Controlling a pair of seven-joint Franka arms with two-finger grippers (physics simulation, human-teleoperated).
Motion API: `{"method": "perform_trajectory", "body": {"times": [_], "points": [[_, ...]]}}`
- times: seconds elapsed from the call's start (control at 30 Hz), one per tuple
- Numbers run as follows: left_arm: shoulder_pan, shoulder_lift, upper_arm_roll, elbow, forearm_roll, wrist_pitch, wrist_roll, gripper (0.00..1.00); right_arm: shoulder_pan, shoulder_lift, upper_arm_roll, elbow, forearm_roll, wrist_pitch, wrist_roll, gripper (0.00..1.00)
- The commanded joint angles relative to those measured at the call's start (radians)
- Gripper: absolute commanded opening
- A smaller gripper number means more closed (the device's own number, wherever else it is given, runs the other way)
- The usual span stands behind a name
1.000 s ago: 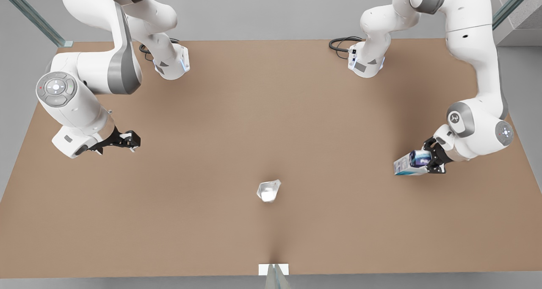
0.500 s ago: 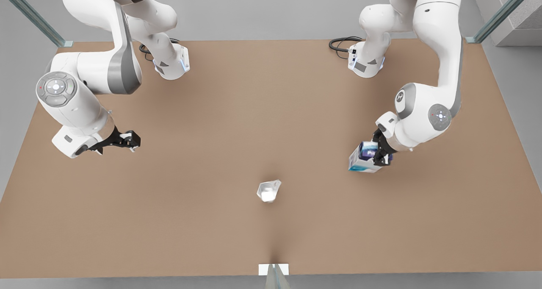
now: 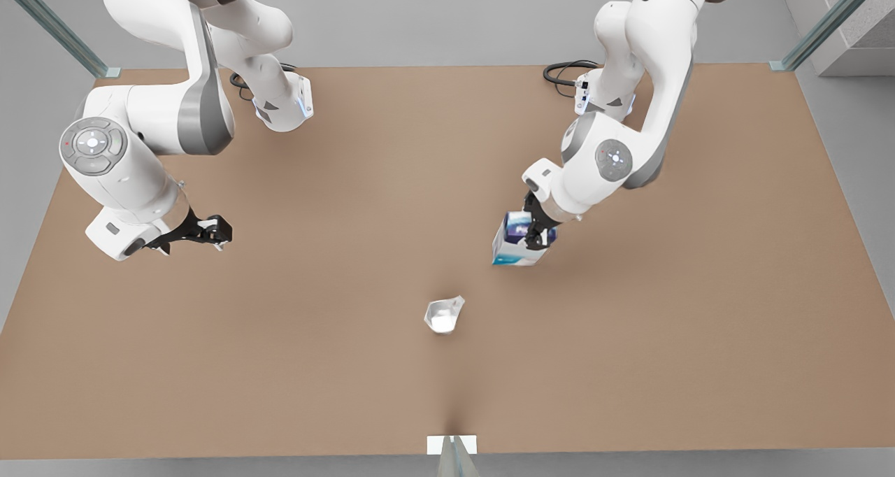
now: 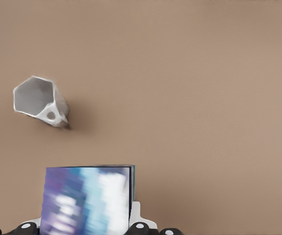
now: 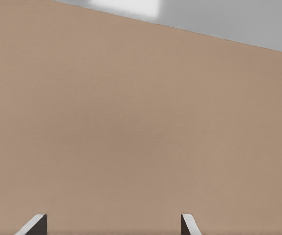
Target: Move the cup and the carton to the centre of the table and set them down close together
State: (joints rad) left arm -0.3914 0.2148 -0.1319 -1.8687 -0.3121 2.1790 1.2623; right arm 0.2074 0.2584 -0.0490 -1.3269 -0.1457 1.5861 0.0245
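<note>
Though we look for writing on the carton (image 3: 518, 246), its print is a blur of white, dark blue-purple and teal, and we can read no lettering on it. We see the left gripper (image 3: 537, 233) clamped on the carton, its jaws pressed to the box's sides, holding it a little tilted above the counter (image 3: 349, 365), right of centre in the front view. From the left wrist view the carton (image 4: 87, 198) sits between the dark fingers with the cup (image 4: 39, 100) farther off on the tan surface.

We find the cup (image 3: 443, 315) resting on the counter near the middle, standing upright, its white inside bare of any contents. It lies apart from the carton, nearer the front edge and toward the front view's left.

We see the right gripper (image 3: 217, 231) waiting over the counter at the front view's left, well away from both things, its jaws wide apart and holding nothing; its two fingertips (image 5: 35, 224) frame bare counter in the right wrist view.

We note a plain matte tan-brown top, grey floor around it, black cables (image 3: 563, 71) by one arm's base, and a small white bracket (image 3: 452, 444) at the near edge.
</note>
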Motion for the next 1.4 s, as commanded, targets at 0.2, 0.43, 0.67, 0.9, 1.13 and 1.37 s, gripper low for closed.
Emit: {"method": "perform_trajectory", "body": {"times": [0.2,0.43,0.67,0.9,1.13,1.37], "points": [[-0.112,0.127,0.001,0.076,-0.024,0.047,-0.026,0.67,0.001,-0.001,0.0,0.0,0.0,0.0,0.0,1.0],[-0.261,0.196,0.086,0.132,-0.025,0.102,-0.075,0.67,0.0,0.001,0.0,0.0,0.0,0.0,0.0,1.0],[-0.29,0.235,0.094,0.155,-0.035,0.117,-0.11,1.0,0.0,0.001,0.0,0.0,0.002,0.0,0.0,1.0],[-0.282,0.229,0.09,0.146,-0.036,0.114,-0.13,1.0,0.001,0.001,0.0,0.0,0.002,0.0,0.0,1.0],[-0.253,0.041,0.093,0.114,-0.076,-0.094,-0.196,1.0,0.001,0.001,0.0,0.0,0.002,0.002,0.0,1.0],[0.172,0.037,0.089,0.332,0.343,-0.472,-1.31,1.0,-0.002,0.001,-0.002,0.0,0.002,0.0,-0.002,1.0]]}}
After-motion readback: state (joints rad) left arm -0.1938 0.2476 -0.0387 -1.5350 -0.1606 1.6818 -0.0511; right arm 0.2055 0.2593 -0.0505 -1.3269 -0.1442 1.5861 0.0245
